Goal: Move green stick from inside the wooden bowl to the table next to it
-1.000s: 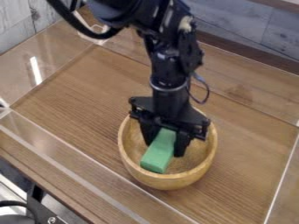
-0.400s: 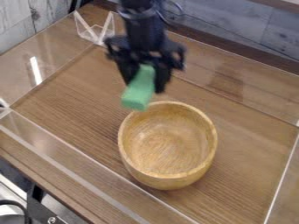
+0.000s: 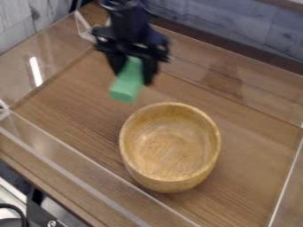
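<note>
Camera view, single frame, looking down at an angle onto the table. Surface is brown wood grain, with clear acrylic walls standing along its edges.

Gripper: black, pointing down, positioned above the tabletop to the upper left of the wooden bowl as pictured. Fingers are closed in on the upper end of the green stick, one on each side, and have hold of it. The image is somewhat blurred here, so the exact contact points cannot be made out.

Green stick: bright green, flat and elongated, hanging from the gripper with its free end tilted down and to the left. It is clear of the bowl and does not appear to touch the tabletop.

Wooden bowl: round, light tan, thick-walled, upright on the table at centre-right. Grain is visible across its inside, which holds nothing.
</note>
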`<state>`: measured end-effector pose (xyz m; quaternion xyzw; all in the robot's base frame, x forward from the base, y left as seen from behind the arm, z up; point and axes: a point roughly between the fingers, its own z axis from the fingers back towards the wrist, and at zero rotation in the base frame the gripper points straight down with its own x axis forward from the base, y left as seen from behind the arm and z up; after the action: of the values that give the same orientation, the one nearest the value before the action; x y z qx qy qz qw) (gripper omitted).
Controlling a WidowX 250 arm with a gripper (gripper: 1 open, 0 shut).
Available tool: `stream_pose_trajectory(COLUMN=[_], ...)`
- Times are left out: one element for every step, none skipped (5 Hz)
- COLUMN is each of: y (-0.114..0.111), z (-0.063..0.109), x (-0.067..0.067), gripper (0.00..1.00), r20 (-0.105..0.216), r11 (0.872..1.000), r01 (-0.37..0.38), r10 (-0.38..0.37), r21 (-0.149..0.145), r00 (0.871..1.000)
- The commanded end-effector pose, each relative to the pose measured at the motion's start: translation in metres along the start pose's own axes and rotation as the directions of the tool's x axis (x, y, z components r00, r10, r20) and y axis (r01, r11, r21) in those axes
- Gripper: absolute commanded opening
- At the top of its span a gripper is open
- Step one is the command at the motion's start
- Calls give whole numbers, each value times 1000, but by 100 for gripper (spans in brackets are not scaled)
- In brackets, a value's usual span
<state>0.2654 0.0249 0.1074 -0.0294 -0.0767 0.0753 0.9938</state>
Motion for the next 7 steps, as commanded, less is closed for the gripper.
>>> stream_pose_trajectory(y=[-32, 10, 52, 16, -18, 19, 50], z=[-2, -1, 1, -8, -17, -16, -15], x=[3, 4, 3, 3, 2, 3, 3], gripper=[0, 0, 0, 0, 0, 0, 0], r20=[42, 49, 54, 50, 47, 51, 54], r11=[1000, 1000, 999, 999, 999, 999, 999], r01=[11, 12, 21, 34, 50, 46, 44], r10=[-11, -13, -23, -35, -50, -46, -45], r21=[1, 16, 26, 15, 3, 14, 19], r00=[999, 999, 998, 998, 998, 998, 998])
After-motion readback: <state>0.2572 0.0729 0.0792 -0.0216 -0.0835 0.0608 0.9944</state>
